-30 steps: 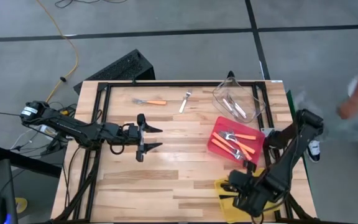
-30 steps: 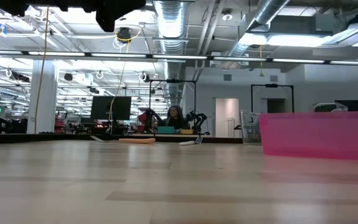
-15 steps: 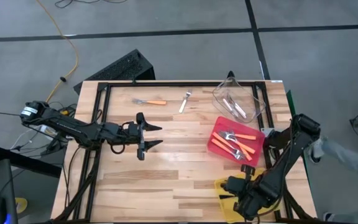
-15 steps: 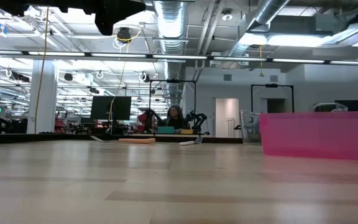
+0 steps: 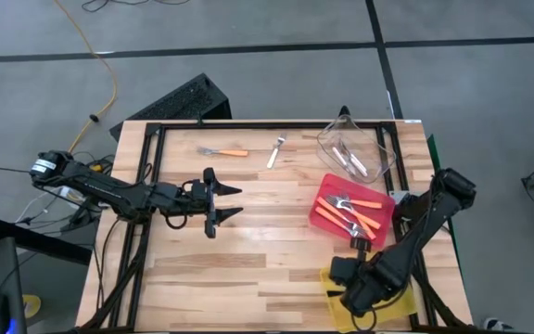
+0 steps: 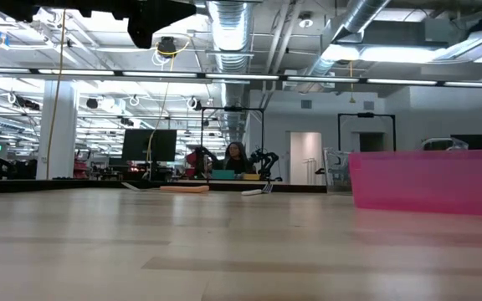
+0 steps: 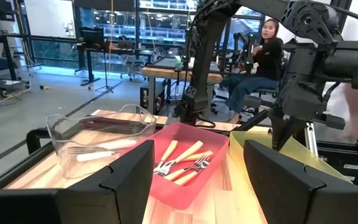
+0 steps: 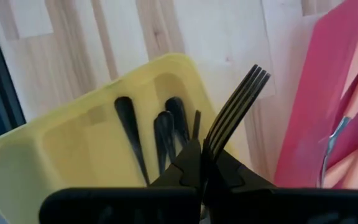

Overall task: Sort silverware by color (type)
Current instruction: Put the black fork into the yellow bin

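Observation:
My right gripper (image 5: 352, 295) hovers over the yellow bin (image 5: 334, 278) at the table's near right corner, shut on a black fork (image 8: 232, 115). Several black forks (image 8: 166, 134) lie in that bin (image 8: 73, 143). The red bin (image 5: 324, 197) holds orange-handled forks (image 5: 364, 221); the clear bin (image 5: 327, 139) holds pale forks (image 5: 350, 162). One orange-handled fork (image 5: 222, 151) and one pale fork (image 5: 275, 151) lie flat on the table's far side. My left gripper (image 5: 240, 204) waits open at mid-table, holding nothing. My right gripper pinches the black fork between its two fingers, just below the tines (image 8: 211, 146). The tines (image 8: 247, 84) stick out ahead of the fingertips; the handle is hidden behind the fingers. The fork is lifted clear above the yellow bin.
The three bins stand in a row along the table's right side, seen past my open left fingers (image 7: 129, 180). A black frame (image 5: 248, 124) runs round the tabletop. Bare wood lies between my left gripper and the red bin. A seated person (image 7: 260, 62) is beyond the table.
My right gripper has sunk slightly over the yellow bin, staying shut. A person's blurred arm beside the table's right edge has gone out of the high view.

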Robot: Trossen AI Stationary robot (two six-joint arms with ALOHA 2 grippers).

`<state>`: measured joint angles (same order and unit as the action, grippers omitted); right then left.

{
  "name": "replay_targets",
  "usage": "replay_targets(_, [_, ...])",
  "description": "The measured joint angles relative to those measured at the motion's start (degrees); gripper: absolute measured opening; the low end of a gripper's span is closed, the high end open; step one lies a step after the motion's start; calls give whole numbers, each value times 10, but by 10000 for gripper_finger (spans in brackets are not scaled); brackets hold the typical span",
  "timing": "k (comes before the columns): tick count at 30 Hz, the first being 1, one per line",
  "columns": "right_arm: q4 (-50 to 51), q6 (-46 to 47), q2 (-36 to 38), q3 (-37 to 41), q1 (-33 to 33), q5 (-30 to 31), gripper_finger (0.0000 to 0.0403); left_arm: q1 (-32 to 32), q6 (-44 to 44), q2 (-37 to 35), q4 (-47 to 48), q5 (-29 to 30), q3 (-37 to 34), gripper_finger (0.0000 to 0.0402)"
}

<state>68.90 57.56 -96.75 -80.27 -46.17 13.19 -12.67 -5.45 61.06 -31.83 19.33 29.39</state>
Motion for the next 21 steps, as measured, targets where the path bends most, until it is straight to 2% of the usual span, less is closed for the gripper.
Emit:
replay_targets(7, [-5, 0, 0, 0, 2, -10, 23, 0, 1, 0, 11, 0, 0, 234])
replay_targets(11, [-24, 9, -1, 0, -17, 5, 23, 0, 1, 0, 24, 0, 0, 234])
replay_targets(15, [-60, 9, -19, 0, -40, 2, 23, 0, 1, 0, 34, 0, 0, 234])
replay_targets(21, [-63, 6, -57, 0, -57, -15, 35, 0, 1, 0, 34, -1, 0, 234])
